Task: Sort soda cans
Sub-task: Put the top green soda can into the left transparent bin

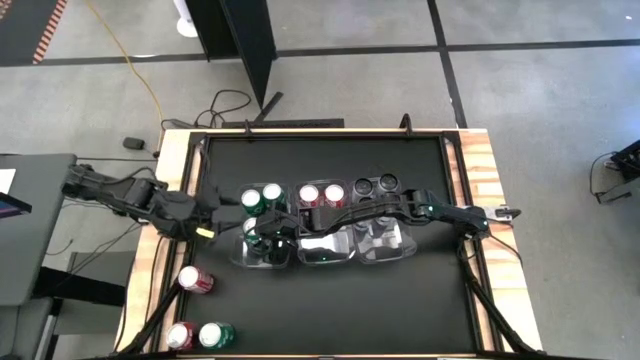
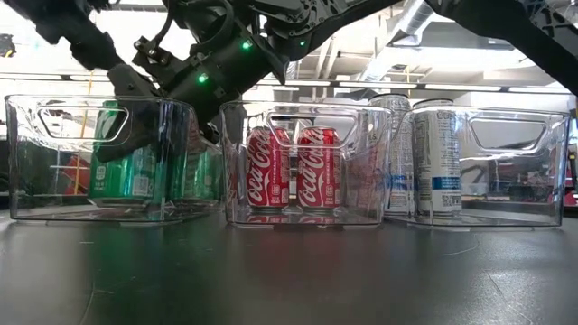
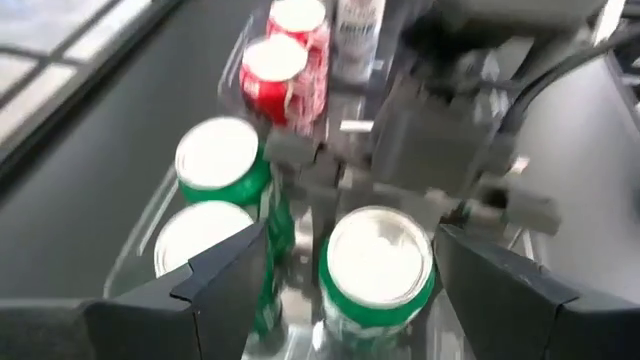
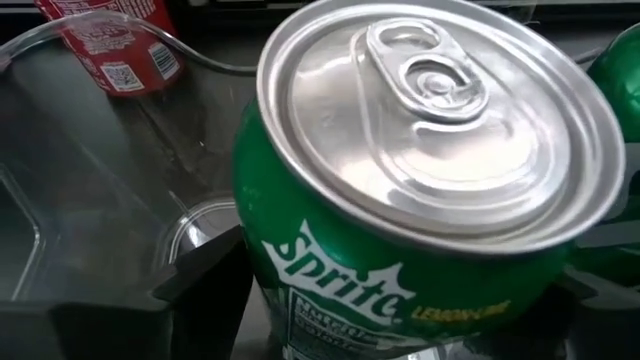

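Note:
Three clear trays stand in a row mid-table. The left tray (image 1: 240, 258) holds two green cans (image 1: 262, 197) standing at its far end. The middle tray holds two red cans (image 1: 321, 193), the right tray two silver-grey cans (image 1: 374, 186). My right gripper (image 1: 263, 240) reaches across the trays into the left tray and is shut on a third green can (image 4: 420, 150). My left gripper (image 1: 214, 218) hovers open over the left tray, its fingers (image 3: 225, 275) apart on either side of that can's top. My right gripper pinches the green can's side wall (image 4: 250, 250) between its two fingers, below the silver top. The fingers come from above, slanting from the table's right. The can stands about upright inside the left tray; whether its bottom rests on the tray floor cannot be told.
Loose cans sit near the table's front left: a red one, another red one (image 1: 180, 336) and a green one (image 1: 216, 335) upright. My right arm (image 1: 400, 208) lies over the middle and right trays. The table's near middle and right is bare.

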Motion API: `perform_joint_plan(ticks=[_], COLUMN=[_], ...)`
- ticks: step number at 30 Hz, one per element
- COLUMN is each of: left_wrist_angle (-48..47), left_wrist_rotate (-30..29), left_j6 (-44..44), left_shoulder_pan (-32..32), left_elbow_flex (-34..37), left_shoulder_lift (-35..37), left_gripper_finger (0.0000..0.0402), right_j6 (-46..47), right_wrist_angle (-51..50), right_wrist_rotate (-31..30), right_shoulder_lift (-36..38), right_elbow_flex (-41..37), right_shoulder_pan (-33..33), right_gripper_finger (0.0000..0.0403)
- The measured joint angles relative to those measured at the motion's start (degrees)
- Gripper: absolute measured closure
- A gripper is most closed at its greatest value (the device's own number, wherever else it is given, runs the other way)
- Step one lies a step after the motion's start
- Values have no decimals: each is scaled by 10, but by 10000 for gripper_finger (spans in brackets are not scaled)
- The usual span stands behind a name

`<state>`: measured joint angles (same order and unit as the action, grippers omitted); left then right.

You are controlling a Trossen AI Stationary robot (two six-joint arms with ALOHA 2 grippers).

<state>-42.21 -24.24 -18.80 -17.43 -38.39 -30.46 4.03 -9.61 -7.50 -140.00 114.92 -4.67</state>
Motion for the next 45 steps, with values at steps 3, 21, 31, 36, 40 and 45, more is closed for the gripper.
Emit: perform_joint_plan(ticks=[3,21,31,36,40,45], left_wrist_angle=[-15,-19,-20,-20,-20,-20], left_wrist_rotate=[0,-1,-1,-2,-4,-5], left_j6=[-18,-23,-21,-19,-18,-11], left_shoulder_pan=[0,0,0,0,0,0], left_elbow_flex=[3,3,3,3,3,3], left_shoulder_lift=[-7,-26,-26,-26,-26,-26], left_gripper_finger=[120,120,120,120,120,120], right_j6=[0,-50,-96,-124,-145,-175], right_wrist_angle=[4,35,34,30,-4,-69], right_wrist_rotate=[0,-9,-29,-30,-43,-47], right_shoulder_lift=[1,3,2,1,1,1], right_elbow_flex=[1,11,38,55,89,148], right_shoulder_pan=[0,-9,-14,-17,-23,-32], right_gripper_finger=[40,7,7,7,7,7])
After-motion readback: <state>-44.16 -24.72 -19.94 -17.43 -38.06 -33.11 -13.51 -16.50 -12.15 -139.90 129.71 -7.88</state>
